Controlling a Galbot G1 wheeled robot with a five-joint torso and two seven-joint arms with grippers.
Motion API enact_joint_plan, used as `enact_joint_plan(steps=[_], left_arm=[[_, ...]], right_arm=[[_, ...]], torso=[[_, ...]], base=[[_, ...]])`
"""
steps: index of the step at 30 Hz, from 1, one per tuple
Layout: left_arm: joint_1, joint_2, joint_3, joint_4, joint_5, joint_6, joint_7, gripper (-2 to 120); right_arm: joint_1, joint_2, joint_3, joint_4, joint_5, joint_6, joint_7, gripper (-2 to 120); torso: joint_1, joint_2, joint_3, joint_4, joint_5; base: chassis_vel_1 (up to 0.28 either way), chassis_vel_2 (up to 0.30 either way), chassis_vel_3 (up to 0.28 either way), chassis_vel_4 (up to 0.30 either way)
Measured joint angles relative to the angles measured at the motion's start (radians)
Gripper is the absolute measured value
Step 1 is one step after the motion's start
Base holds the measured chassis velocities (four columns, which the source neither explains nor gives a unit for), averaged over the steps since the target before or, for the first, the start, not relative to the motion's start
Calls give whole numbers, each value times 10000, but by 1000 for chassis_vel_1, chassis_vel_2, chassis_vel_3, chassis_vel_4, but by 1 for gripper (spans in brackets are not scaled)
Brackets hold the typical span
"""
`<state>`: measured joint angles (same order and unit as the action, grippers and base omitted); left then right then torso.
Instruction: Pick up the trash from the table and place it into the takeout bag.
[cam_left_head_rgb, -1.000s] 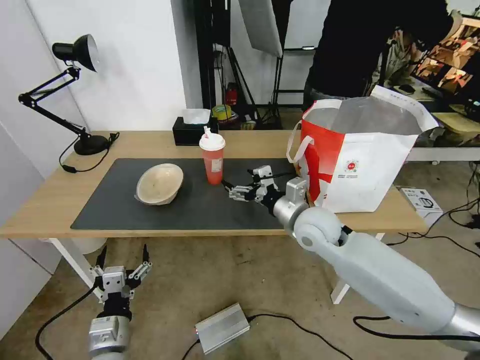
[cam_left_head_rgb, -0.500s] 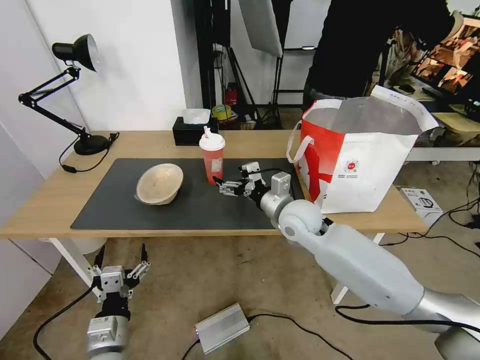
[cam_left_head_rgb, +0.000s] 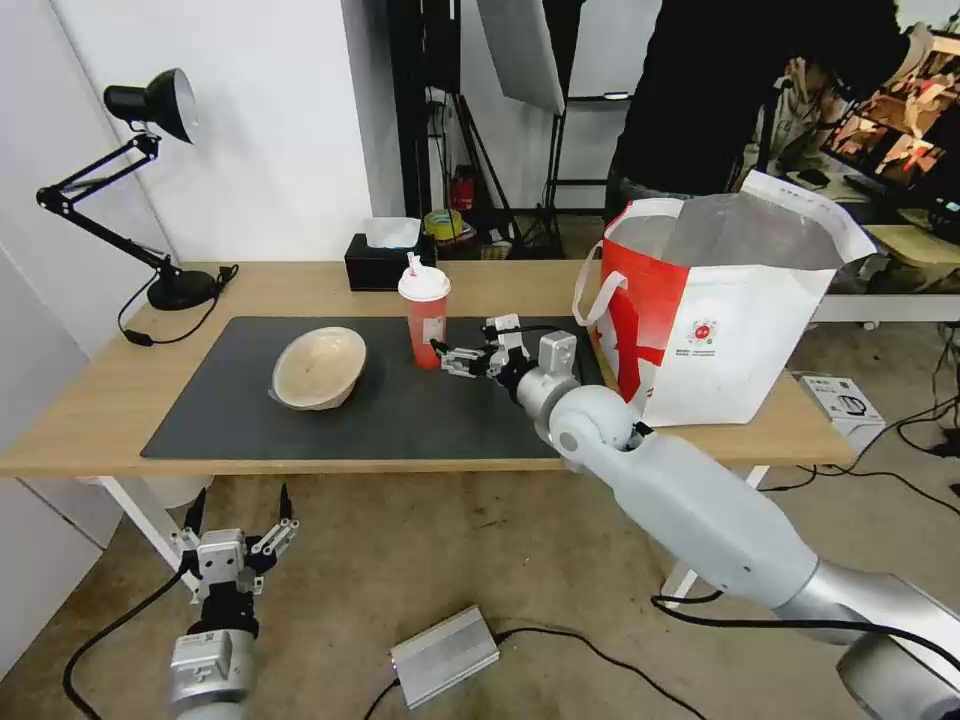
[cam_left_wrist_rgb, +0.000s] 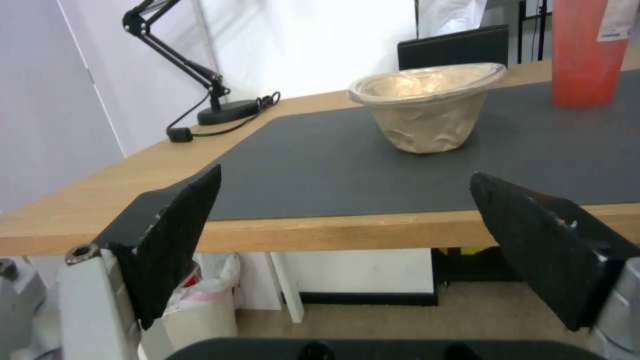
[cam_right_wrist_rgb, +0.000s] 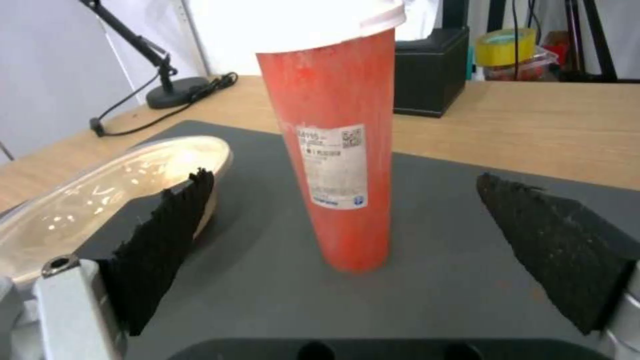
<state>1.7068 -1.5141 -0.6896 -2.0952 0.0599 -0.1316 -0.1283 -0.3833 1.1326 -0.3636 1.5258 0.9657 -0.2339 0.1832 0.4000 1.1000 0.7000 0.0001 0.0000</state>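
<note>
While the left gripper (cam_left_head_rgb: 238, 520) hangs parked at about table-top height at the near-left, in front of the table (cam_left_head_rgb: 90, 400) edge with its fingers spread wide and nothing in them, the action is over by the middle of the mat (cam_left_head_rgb: 200, 410). Going left to right: the beige bowl (cam_left_head_rgb: 320, 366) sits tilted on the left half of the mat, then the red cup (cam_left_head_rgb: 425, 318) stands upright with its white lid and straw, and just right of it the right gripper (cam_left_head_rgb: 462, 358) is level with the cup's lower body, jaws apart and empty, not touching it yet. Further right, the takeout bag (cam_left_head_rgb: 730, 330) stands open on the table's right end. If I were doing this grab I'd slide in until the cup sits centered between the pads, close gently around the body below the lid so it doesn't crush or tip, then lift straight. The cup has a white label with a QR code, text too small to read; the bag's small round red logo isn't legible either.
</note>
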Motion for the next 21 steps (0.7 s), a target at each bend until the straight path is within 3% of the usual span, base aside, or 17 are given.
enact_joint_plan(steps=[21], left_arm=[[0,22,-45,80,-158,-27,-10,100]], right_arm=[[426,705,-285,-1379,-213,200,-269,100]], torso=[[0,0,0,-1,0]], base=[[0,0,0,0]])
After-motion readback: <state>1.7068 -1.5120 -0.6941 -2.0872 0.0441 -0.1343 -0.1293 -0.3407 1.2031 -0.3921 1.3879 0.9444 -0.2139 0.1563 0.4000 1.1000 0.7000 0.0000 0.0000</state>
